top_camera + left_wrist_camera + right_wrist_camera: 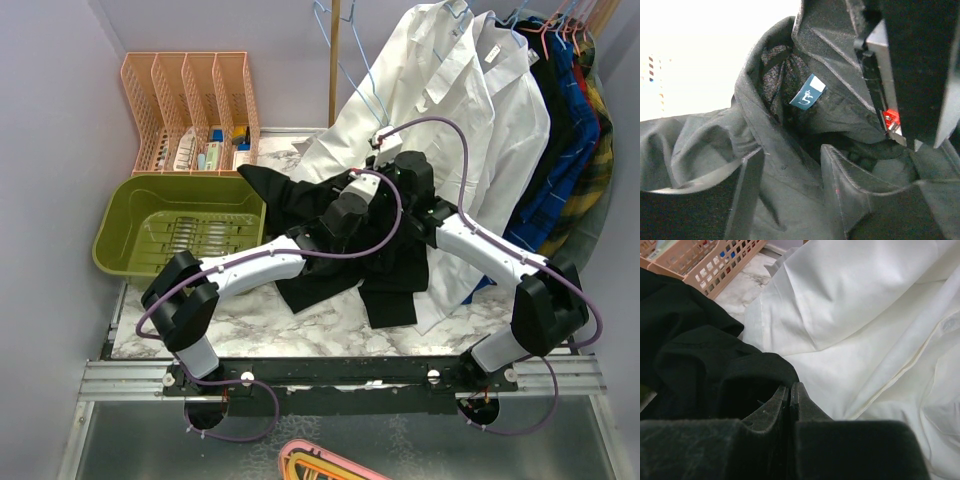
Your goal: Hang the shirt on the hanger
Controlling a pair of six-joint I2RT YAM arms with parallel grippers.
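The black shirt point(390, 270) lies crumpled on the marble table point(300, 325), its sleeve stretching left. In the left wrist view its collar point(765, 115) is raised, with a blue label point(808, 95) inside. My left gripper point(352, 200) is open, its fingers point(747, 195) either side of a fold of the shirt front point(790, 180). My right gripper point(395, 180) is shut point(790, 386) on the edge of the black shirt point(695, 355) at the collar. The light-blue wire hanger point(350, 70) hangs at the back, by the wooden pole.
White shirts point(460, 110) hang just behind the grippers and drape onto the table point(855, 315). Blue plaid garments point(570, 140) hang at the right. A green tub point(180, 225) and a pink organizer point(190, 110) stand at the left. A wooden pole point(333, 60) rises at the back.
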